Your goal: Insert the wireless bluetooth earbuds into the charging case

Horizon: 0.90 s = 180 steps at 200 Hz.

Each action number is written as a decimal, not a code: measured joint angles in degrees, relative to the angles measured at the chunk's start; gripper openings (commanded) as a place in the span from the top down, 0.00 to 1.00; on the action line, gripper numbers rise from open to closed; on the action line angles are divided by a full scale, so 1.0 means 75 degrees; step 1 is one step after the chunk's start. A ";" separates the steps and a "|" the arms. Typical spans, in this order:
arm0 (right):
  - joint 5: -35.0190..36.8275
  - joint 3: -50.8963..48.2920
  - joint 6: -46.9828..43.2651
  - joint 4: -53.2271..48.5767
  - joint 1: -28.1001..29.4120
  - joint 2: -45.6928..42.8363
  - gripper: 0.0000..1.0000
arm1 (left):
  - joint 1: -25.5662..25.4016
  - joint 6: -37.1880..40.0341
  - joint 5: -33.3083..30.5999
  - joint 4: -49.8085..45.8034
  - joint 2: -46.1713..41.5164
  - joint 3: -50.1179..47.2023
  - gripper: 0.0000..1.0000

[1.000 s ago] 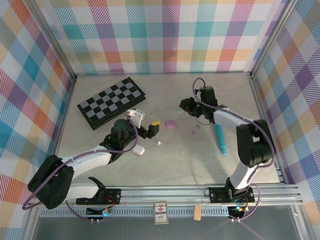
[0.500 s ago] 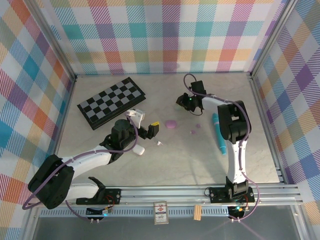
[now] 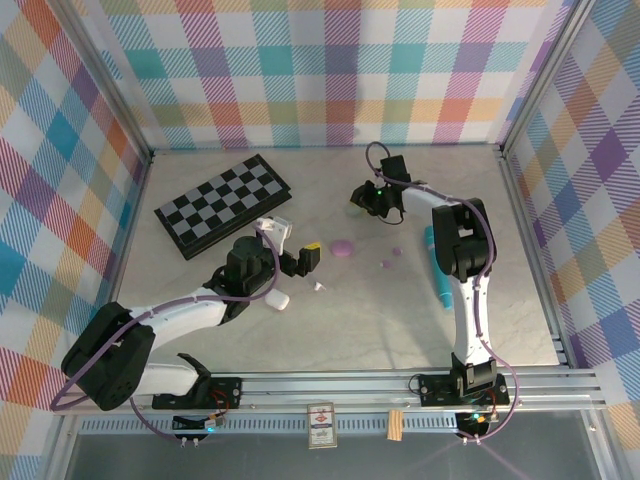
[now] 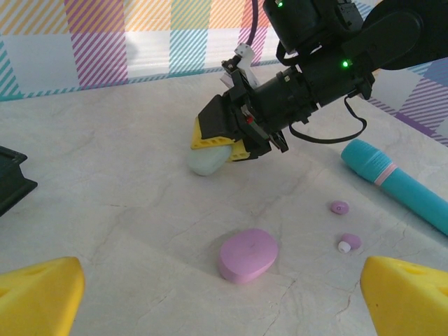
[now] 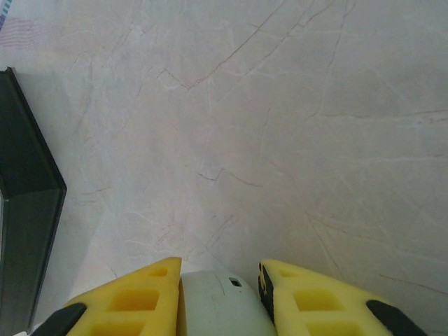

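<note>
The right hand (image 4: 222, 138) squeezes the mint case (image 4: 208, 161) by its sides, far out on the surface (image 4: 105, 182), I think to keep it steady or move it. The left hand (image 3: 295, 245) has its fingers spread wide with nothing in them, and it faces the purple case (image 4: 248, 253), maybe ready to grab it. Right of that case lie two purple buds, the far bud (image 4: 339, 207) and the near bud (image 4: 348, 242), in no case yet. With the white case (image 3: 278, 299) I count three cases, one pen (image 4: 399, 185) and one board (image 3: 222, 205)

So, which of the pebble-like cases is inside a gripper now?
The pale mint case, clamped in the right gripper; the purple case and white case lie free.
</note>
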 measured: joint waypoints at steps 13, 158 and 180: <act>0.0009 0.0006 -0.0032 -0.0035 -0.0015 0.0000 0.64 | 0.0000 0.0000 0.0000 -0.0003 0.0000 0.0003 0.00; 0.1405 -0.2046 -0.1725 -0.0714 -0.0198 -0.2935 0.15 | 0.0000 0.0061 0.0052 -0.0184 -0.0376 0.0017 0.00; 0.1329 -0.2559 -0.2165 -0.0632 -0.0198 -0.3657 0.11 | 0.0000 0.0154 0.0055 -0.0522 -0.0527 0.0114 0.00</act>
